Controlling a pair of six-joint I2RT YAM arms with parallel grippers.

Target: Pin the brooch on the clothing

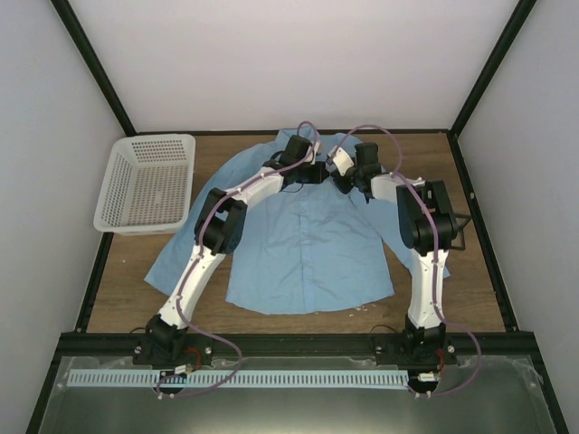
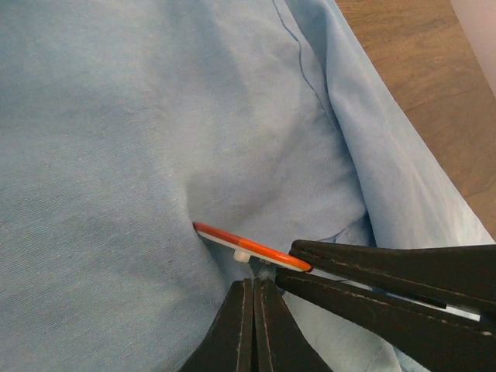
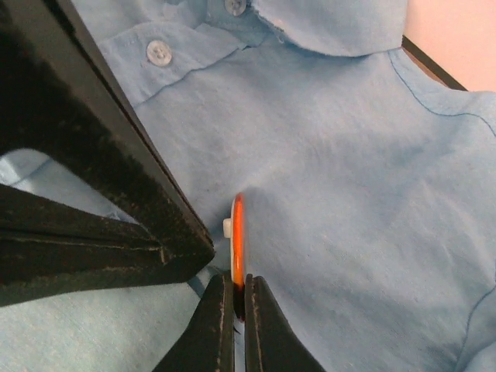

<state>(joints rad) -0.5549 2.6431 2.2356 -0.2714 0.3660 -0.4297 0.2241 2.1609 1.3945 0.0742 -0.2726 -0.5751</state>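
Note:
The light blue shirt (image 1: 308, 244) lies flat on the table, collar at the far side. Both grippers meet just below the collar. My right gripper (image 3: 239, 283) is shut on the edge of the orange-red brooch (image 3: 238, 232), which stands edge-on against the fabric, its white back nub facing my left fingers (image 3: 116, 178). In the left wrist view the brooch (image 2: 248, 244) presses into the shirt (image 2: 116, 155), with the right gripper (image 2: 298, 265) clamping its rim. My left gripper (image 2: 254, 285) is shut on a small pinch of blue fabric right under the brooch. The brooch is hidden in the top view.
A white mesh basket (image 1: 149, 181) stands on the table's left side, beside the shirt's sleeve. A small black frame (image 1: 461, 221) shows partly behind the right arm. The shirt's collar (image 3: 325, 23) and buttons (image 3: 159, 52) lie just beyond the grippers.

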